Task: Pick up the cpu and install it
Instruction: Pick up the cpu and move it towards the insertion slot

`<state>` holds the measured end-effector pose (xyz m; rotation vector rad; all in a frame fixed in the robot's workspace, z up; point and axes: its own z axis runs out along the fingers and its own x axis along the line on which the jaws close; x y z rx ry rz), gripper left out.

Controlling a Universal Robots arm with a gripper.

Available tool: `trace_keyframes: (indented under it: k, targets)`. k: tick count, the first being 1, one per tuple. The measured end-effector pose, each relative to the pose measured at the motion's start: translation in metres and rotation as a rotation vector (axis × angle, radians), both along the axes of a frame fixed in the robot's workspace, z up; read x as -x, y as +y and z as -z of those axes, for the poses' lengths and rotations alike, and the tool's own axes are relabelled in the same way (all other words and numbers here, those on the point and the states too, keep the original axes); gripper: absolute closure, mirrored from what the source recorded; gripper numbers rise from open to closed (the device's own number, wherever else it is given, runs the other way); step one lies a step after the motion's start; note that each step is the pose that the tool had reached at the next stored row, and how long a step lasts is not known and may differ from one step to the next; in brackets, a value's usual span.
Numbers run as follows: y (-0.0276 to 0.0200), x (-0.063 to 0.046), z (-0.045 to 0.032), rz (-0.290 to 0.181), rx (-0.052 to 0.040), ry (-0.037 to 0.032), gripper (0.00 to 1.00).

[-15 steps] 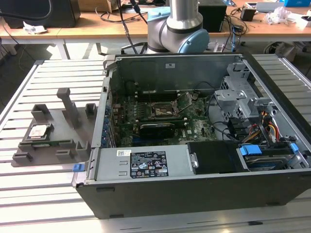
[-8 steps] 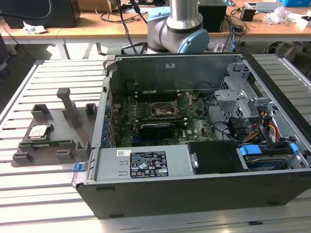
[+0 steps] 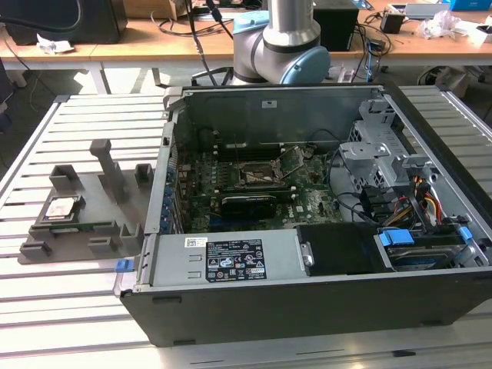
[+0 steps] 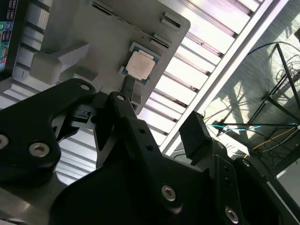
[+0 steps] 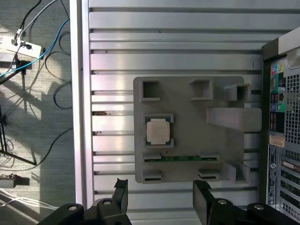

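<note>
The cpu (image 5: 158, 131) is a small silver square with a thin green rim, lying flat in its recess on the grey holder plate (image 5: 187, 93). The exterior view places the cpu (image 3: 61, 207) on the holder plate (image 3: 100, 196), at that view's left of the open computer case (image 3: 307, 307). In the first wrist view my gripper (image 5: 161, 199) hangs well above the plate, open, its two black fingers (image 5: 121, 187) apart with nothing between them. The cpu (image 4: 140, 65) also appears in the second wrist view, beyond the black gripper body. Inside the case, the motherboard socket (image 3: 257, 175) sits uncovered.
A green memory stick (image 5: 180, 158) lies in a slot of the holder beside the cpu. Grey upright blocks (image 3: 108, 165) rise from the plate. Everything stands on a slatted metal table (image 3: 77, 307). The arm's base (image 3: 284, 38) is behind the case. Cables lie on the floor (image 5: 28, 93).
</note>
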<state>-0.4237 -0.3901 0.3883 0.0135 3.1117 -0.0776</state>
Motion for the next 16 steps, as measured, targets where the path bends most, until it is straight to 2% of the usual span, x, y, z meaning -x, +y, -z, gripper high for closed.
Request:
trace_keyframes:
  k: [3, 5, 16]
  targets:
    - [0.0000, 0.000, 0.0008, 0.000, -0.0009, 0.0000, 0.34]
    - [0.0001, 0.000, 0.0025, 0.000, -0.0087, 0.0000, 0.34]
    - [0.0000, 0.000, 0.0138, 0.000, -0.0089, 0.0000, 0.34]
